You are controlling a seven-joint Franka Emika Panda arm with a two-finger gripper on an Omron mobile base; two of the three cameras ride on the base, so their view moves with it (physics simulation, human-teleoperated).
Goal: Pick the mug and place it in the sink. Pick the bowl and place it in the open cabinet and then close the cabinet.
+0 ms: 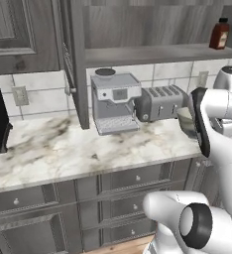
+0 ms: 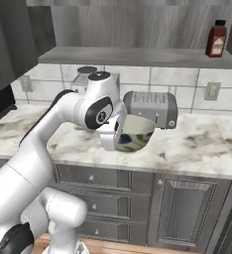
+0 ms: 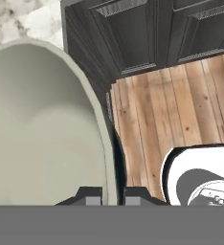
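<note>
One grey espresso machine (image 1: 114,101), one silver four-slot toaster (image 1: 160,102) and one red-brown bottle (image 1: 219,33) on the cabinet shelf (image 1: 152,53) appear from left to right. One round cream bowl with dark blue-green blotches (image 2: 134,134) hangs tilted in the air above the marble worktop (image 2: 187,144), in front of the toaster. The hand (image 3: 111,196) is nearly closed, its fingers pinching the bowl's rim.

Light's pretty flat and even for me, no glare anywhere, just soft shade under the shelf (image 1: 157,53) and inside the cabinet (image 2: 138,25). Everything renders a bit soft and low-res, nothing truly sharp.
</note>
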